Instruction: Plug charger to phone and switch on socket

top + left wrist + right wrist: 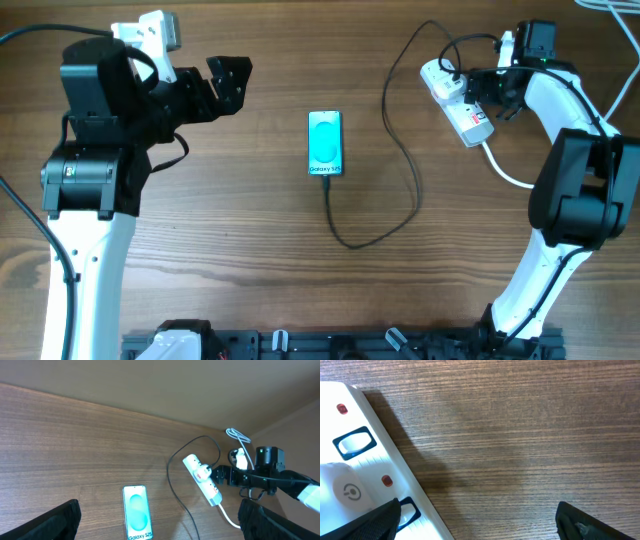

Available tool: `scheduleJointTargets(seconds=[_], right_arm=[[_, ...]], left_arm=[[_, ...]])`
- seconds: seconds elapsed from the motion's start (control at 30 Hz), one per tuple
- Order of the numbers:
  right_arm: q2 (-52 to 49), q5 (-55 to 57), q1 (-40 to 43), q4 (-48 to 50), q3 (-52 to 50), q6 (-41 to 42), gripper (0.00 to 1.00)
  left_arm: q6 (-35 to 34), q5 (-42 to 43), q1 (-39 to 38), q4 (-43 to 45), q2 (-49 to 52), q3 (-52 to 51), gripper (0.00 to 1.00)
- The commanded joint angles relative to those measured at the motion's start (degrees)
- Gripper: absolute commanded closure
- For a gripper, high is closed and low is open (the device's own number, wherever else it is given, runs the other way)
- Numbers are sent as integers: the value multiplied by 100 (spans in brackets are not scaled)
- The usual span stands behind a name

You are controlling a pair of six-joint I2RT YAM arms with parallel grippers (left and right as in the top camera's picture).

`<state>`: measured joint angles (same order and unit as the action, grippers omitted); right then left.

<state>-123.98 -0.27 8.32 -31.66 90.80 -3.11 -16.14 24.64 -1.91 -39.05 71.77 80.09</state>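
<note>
The phone (pixel 325 143) lies flat at the table's middle, its teal screen lit and reading "Galaxy S25"; it also shows in the left wrist view (pixel 136 515). The charger's thin black cable (pixel 405 165) runs from the phone's bottom edge, loops right and goes up to the socket (pixel 455 98), a white power strip with red marks. I cannot tell whether its tip is fully seated. My right gripper (pixel 492 98) is open beside the socket; in the right wrist view (pixel 477 520) one finger hangs over a switch of the socket (pixel 370 455). My left gripper (pixel 238 85) is open and empty, left of the phone.
A white adapter (pixel 345 491) is plugged into the socket. The socket's thick white lead (pixel 505 170) curves off under the right arm. Loose white cables (pixel 605 10) lie at the far right corner. A black rail (pixel 330 345) runs along the front edge.
</note>
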Motion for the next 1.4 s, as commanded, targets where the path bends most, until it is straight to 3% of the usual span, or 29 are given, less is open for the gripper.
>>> scheduleJointTargets(seconds=[0.0, 0.23, 0.97, 1.1, 1.37], right_arm=[[-136, -262, -35, -127, 57, -76, 0], [-136, -734, -35, -223, 57, -74, 0], [-138, -651, -35, -275, 59, 83, 0], [59, 59, 9, -181, 81, 549, 0], [343, -74, 188, 92, 57, 940, 0]], left_arm=[[94, -74, -20, 15, -74, -20, 0], [94, -74, -20, 15, -72, -20, 0], [94, -74, -20, 15, -74, -22, 0], [94, -74, -20, 15, -74, -22, 0], [94, -74, -20, 17, -74, -22, 0]])
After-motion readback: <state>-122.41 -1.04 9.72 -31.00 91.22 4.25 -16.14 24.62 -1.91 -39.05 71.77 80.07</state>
